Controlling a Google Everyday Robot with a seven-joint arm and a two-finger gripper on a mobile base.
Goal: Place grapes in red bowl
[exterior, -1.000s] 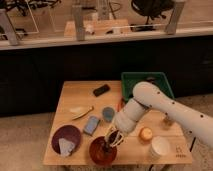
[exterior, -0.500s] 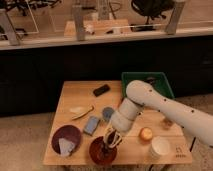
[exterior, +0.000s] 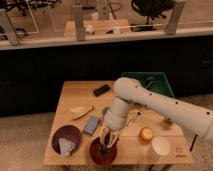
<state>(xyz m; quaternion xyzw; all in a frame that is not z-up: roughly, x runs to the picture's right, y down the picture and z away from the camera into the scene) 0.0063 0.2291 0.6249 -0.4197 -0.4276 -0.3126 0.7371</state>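
The red bowl (exterior: 102, 154) stands at the table's front edge, left of centre. My gripper (exterior: 109, 141) points down right over the bowl's mouth, its tip at or just inside the rim. A small dark lump, seemingly the grapes (exterior: 106, 146), shows at the gripper's tip above the bowl's inside, partly hidden by the gripper. The white arm reaches in from the right.
A dark maroon plate (exterior: 66, 136) with a pale item lies left of the bowl. A blue-grey packet (exterior: 91, 125), a pale yellowish item (exterior: 81, 111) and a flat black object (exterior: 101, 90) lie behind. An orange fruit (exterior: 146, 133), a white cup (exterior: 160, 148) and a green bin (exterior: 150, 82) are to the right.
The arm's elbow has swung slightly to the left. The gripper has stayed over the red bowl with the dark lump at its tip.
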